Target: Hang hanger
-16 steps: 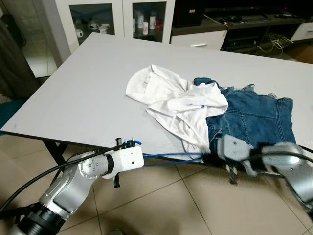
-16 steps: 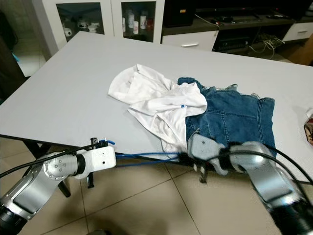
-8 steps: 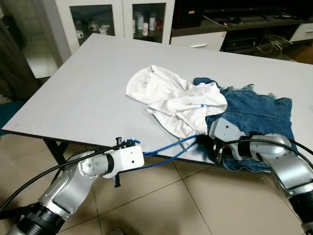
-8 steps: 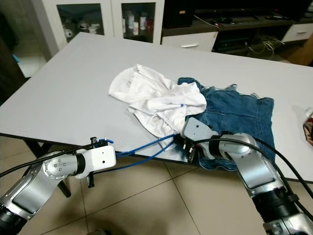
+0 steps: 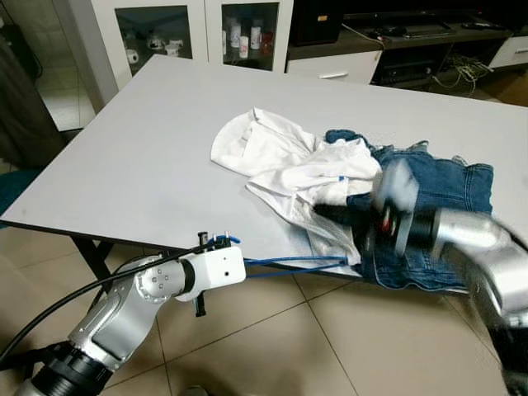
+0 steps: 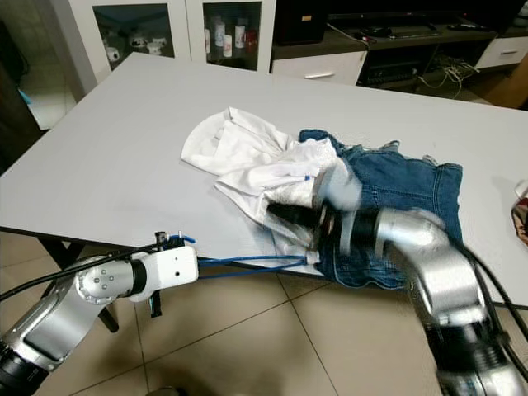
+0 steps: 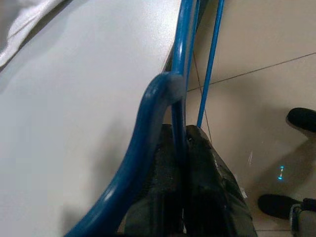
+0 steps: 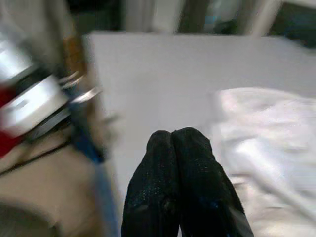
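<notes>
Table edge (image 5: 124, 235): hanger (image 7: 183, 74) between left jaws

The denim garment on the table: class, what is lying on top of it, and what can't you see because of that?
A crumpled white garment overlaps the left end of the denim garment, and the right gripper, fingers together, hovers over that overlap. The denim beneath the white cloth is covered.

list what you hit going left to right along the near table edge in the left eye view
left gripper clamped on the blue hanger → white shirt → right gripper → denim shorts
</notes>
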{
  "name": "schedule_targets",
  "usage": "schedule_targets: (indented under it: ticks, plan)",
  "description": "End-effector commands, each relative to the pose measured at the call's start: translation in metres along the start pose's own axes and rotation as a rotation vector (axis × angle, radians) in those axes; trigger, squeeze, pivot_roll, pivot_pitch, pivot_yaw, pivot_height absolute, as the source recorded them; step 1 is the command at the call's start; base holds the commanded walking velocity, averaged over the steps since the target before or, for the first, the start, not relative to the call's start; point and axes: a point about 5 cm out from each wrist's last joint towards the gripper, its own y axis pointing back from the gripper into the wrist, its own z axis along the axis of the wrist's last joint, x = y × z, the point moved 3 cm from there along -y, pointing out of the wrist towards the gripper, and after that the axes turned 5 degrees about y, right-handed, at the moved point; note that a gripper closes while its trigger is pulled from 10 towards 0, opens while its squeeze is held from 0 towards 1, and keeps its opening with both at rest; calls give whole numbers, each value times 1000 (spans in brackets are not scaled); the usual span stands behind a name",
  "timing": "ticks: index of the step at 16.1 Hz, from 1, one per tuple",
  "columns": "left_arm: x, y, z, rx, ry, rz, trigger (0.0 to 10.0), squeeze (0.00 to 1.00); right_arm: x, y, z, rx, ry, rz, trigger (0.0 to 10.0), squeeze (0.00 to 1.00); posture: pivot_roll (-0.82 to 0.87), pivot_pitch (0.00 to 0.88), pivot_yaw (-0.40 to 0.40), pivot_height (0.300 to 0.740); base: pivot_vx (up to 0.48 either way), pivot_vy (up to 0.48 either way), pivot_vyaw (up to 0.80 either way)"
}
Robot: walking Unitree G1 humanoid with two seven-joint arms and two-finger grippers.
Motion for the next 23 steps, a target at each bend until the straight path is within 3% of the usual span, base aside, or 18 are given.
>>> schedule_targets:
  ticks: [1, 2, 3, 5, 7, 11, 14, 15, 16, 19, 23]
  plan:
    - [1, 1, 1, -2, -27, 10, 10000, 0, -17, 10, -10, 49, -31, -108, 10000, 0, 90, 111, -58, 740, 0, 0, 0]
    - [-1, 4, -1, -2, -29, 7, 10000, 0, -29, 17, -31, 186, -31, -182, 10000, 0, 94, 109, -57, 740, 0, 0, 0]
    - [-4, 6, -2, -2, -27, 1, 10000, 0, -26, 25, -54, 345, 41, -160, 10000, 0, 99, 109, -58, 740, 0, 0, 0]
    - [-5, 7, -3, 0, -25, -2, 10000, 0, -15, 32, -66, 408, 37, -83, 10000, 0, 103, 109, -59, 740, 0, 0, 0]
    - [-6, 6, -3, -2, -23, -2, 10000, 0, -4, 30, -55, 312, -81, -14, 10000, 1000, 105, 109, -62, 740, 0, 0, 0]
    - [-9, 3, 1, -11, -31, -12, 10000, 0, 3, 24, -53, 282, -158, 6, 10000, 1000, 94, 108, -62, 740, 0, 0, 0]
    - [-8, 2, 2, -13, -40, -13, 10000, 0, 9, 26, -59, 327, -149, 19, 10000, 1000, 90, 108, -62, 740, 0, 0, 0]
    - [-8, 1, 3, -14, -41, -14, 10000, 0, 11, 25, -60, 334, -145, 24, 10000, 800, 88, 109, -61, 740, 0, 0, 0]
    - [-8, 1, 4, -16, -43, -16, 10000, 0, 13, 23, -63, 338, -159, 25, 10000, 0, 88, 109, -61, 740, 0, 0, 0]
    - [-8, 1, 5, -19, -45, -17, 10000, 0, 18, 16, -72, 365, -172, 18, 10000, 0, 91, 111, -60, 740, 0, 0, 0]
    - [-8, 2, 5, -18, -44, -15, 10000, 0, 13, 13, -87, 447, -180, -53, 10000, 0, 97, 114, -62, 740, 0, 0, 0]
